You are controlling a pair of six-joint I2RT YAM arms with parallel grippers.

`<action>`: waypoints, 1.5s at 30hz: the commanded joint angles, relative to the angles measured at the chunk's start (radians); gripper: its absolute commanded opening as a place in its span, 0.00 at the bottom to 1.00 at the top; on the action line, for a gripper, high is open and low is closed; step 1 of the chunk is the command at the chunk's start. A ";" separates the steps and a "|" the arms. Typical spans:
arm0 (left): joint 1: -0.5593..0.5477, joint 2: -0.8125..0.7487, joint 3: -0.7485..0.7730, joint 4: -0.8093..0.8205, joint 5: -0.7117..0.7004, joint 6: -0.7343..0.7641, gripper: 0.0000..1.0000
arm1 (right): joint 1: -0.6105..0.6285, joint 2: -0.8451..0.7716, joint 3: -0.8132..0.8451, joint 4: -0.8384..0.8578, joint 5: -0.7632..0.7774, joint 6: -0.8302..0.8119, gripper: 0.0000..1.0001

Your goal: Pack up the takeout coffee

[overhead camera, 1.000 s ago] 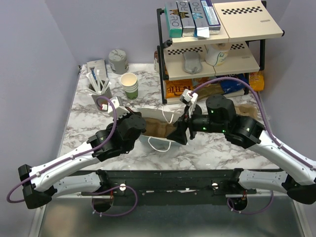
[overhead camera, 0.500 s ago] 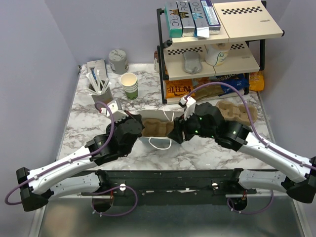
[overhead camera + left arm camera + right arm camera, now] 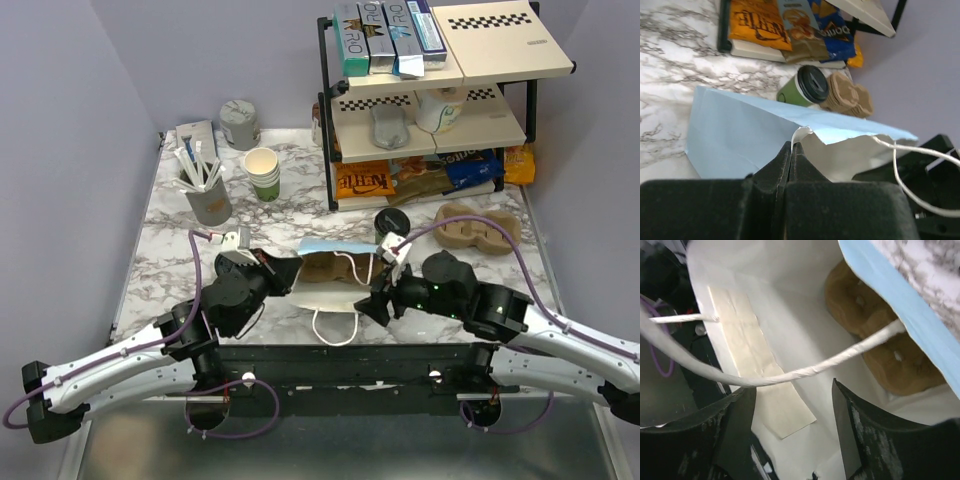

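Observation:
The takeout coffee (image 3: pixel 392 222), a green cup with a black lid, stands on the table behind the light blue paper bag (image 3: pixel 340 247); it also shows in the left wrist view (image 3: pixel 805 89). The bag stands open with a brown cup carrier (image 3: pixel 880 340) inside it. My left gripper (image 3: pixel 290 272) is shut on the bag's left rim (image 3: pixel 799 134). My right gripper (image 3: pixel 375 290) is open at the bag's right rim, its fingers (image 3: pixel 860 435) at the mouth, a white handle cord (image 3: pixel 805 372) running across them.
A stack of brown cup carriers (image 3: pixel 470 228) lies right of the coffee. Lidless cups (image 3: pixel 263 172), a grey stirrer holder (image 3: pixel 208 198) and a grey tin (image 3: pixel 240 125) stand at the back left. A black rack (image 3: pixel 420 100) with snack bags (image 3: pixel 400 178) stands at the back.
Both arms have drawn back toward the near edge and the bag has come with them. The coffee, hidden by the right arm before, now shows.

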 commanded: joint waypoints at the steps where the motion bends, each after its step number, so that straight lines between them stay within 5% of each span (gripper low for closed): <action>1: -0.030 -0.011 -0.057 -0.022 0.125 0.082 0.00 | 0.006 -0.142 -0.072 0.132 -0.046 -0.101 0.73; 11: -0.056 -0.061 -0.080 -0.118 0.136 0.049 0.00 | 0.006 -0.340 -0.080 0.296 -0.403 -0.265 0.84; 14: -0.065 -0.089 -0.112 -0.117 0.165 0.011 0.00 | 0.006 -0.370 -0.023 0.276 -0.301 -0.270 0.89; 18: -0.087 -0.121 -0.144 -0.114 0.162 -0.040 0.00 | 0.006 -0.393 0.011 0.268 0.083 -0.245 0.98; 21: -0.089 -0.147 -0.146 -0.108 0.126 -0.054 0.00 | 0.006 -0.379 -0.006 0.252 0.212 -0.268 1.00; 29: -0.090 -0.169 -0.054 -0.159 -0.054 -0.080 0.01 | 0.006 -0.223 0.049 0.015 0.051 -0.296 0.98; 38: -0.089 -0.138 -0.017 -0.190 -0.040 -0.008 0.01 | 0.006 -0.066 0.133 0.058 0.213 -0.434 0.98; 41: -0.090 -0.158 -0.019 -0.229 -0.092 -0.063 0.02 | 0.006 -0.038 0.190 0.055 0.392 -0.310 0.98; 45: -0.089 -0.111 0.047 -0.339 -0.284 -0.311 0.02 | 0.006 -0.031 0.322 -0.133 0.583 0.102 1.00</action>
